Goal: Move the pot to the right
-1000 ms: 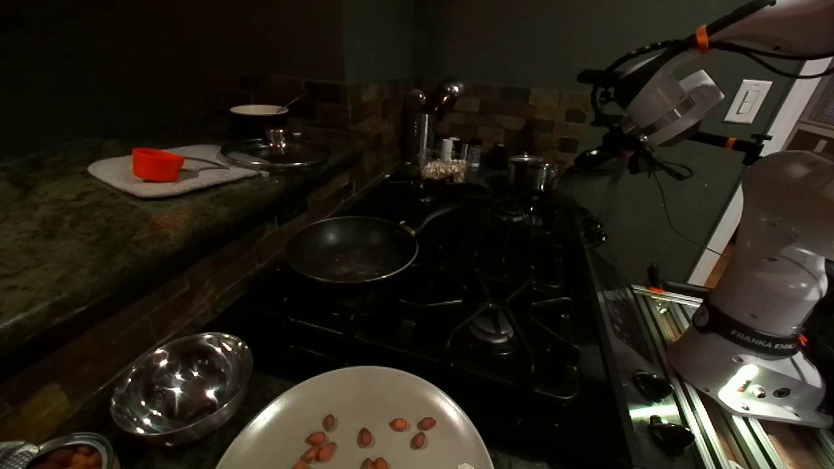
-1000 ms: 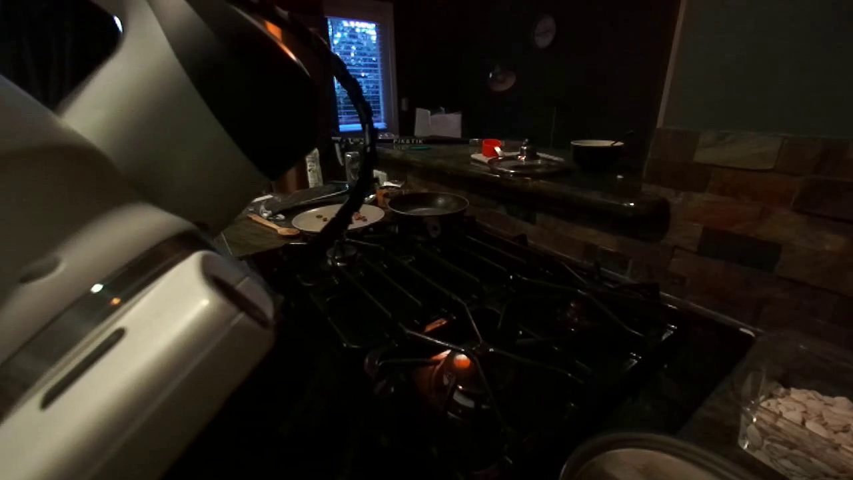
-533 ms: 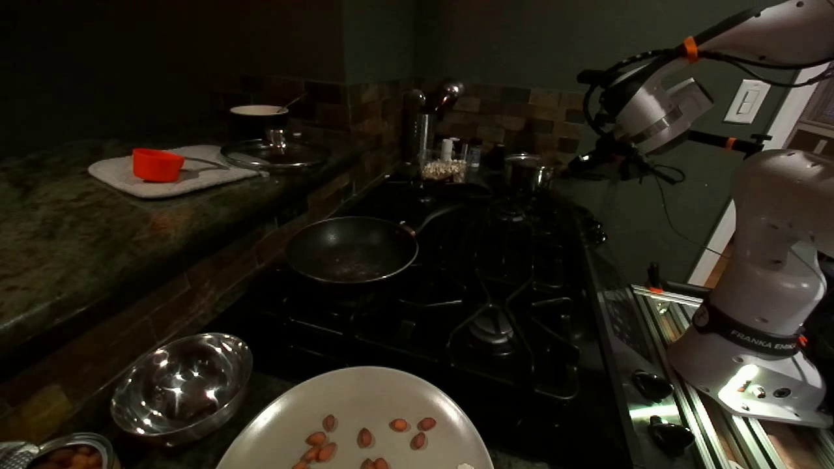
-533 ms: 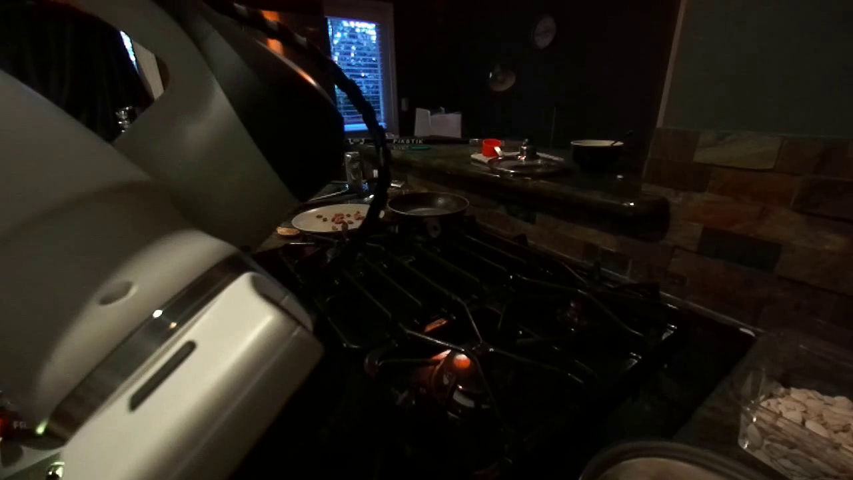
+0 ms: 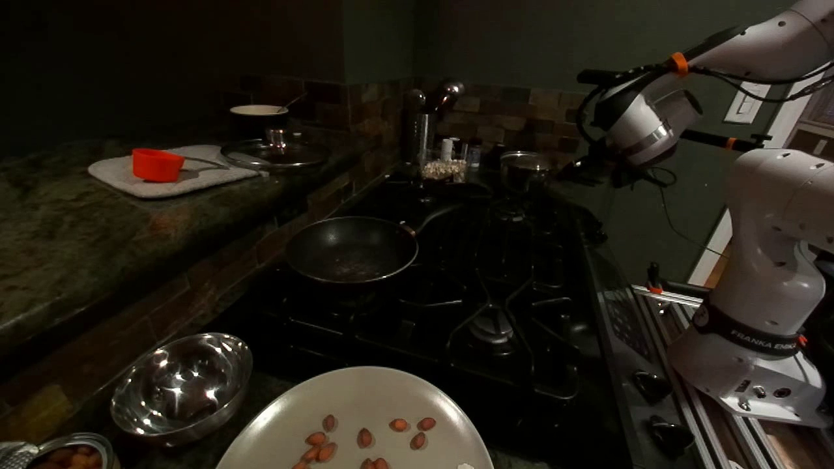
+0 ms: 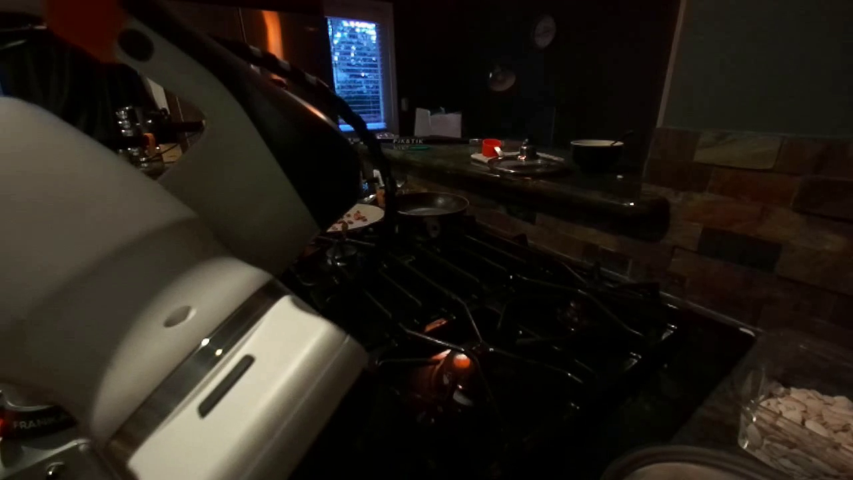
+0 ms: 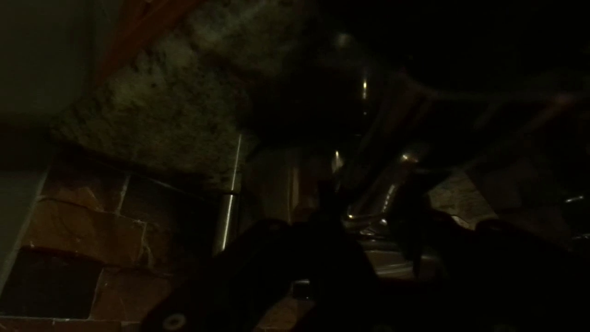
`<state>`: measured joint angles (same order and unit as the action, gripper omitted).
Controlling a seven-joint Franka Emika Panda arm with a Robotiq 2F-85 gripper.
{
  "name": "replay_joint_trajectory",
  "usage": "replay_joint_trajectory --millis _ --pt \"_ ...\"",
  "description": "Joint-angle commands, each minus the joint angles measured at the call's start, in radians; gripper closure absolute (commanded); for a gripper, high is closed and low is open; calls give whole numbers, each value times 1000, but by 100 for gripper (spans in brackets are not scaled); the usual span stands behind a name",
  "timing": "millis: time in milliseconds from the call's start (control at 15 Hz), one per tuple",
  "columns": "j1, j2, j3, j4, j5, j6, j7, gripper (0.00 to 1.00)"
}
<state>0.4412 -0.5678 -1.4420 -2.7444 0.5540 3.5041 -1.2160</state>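
Observation:
The pot [image 5: 523,172], small, silver and cylindrical, is at the far end of the black stove [image 5: 456,326]. In an exterior view only the pot's curved rim [image 6: 686,455] shows at the bottom edge. My gripper [image 5: 572,170] is at the pot's side facing the arm, level with its rim. In the very dark wrist view, the two black fingers [image 7: 368,210] stand on either side of shiny metal of the pot [image 7: 380,198], seemingly its handle. The pot moves along with the gripper. The exact finger contact is too dark to see.
A dark frying pan [image 5: 352,251] sits on the stove. A clear container of pale flakes [image 5: 444,170] and a utensil holder [image 5: 423,133] stand near the pot. A steel bowl [image 5: 182,387] and a plate with almonds [image 5: 391,391] are in the foreground.
In both exterior views the arm has moved a little down and to the side. The pot has shifted with it, a little left in one picture, right and down toward the bottom edge in another.

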Motion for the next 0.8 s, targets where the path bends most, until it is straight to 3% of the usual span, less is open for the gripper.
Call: replay_joint_trajectory --millis 0,67,200,267,467,733 --pt "70 -54 -76 16 -47 56 -18 43" --pt "39 -3 -88 -7 -221 32 153 43" --pt "17 14 -89 -17 -362 26 257 29" --pt "30 -21 -62 2 -251 34 140 22" --pt "-19 33 25 2 -226 -21 161 1" --pt "-124 59 209 1 -164 -87 121 0"
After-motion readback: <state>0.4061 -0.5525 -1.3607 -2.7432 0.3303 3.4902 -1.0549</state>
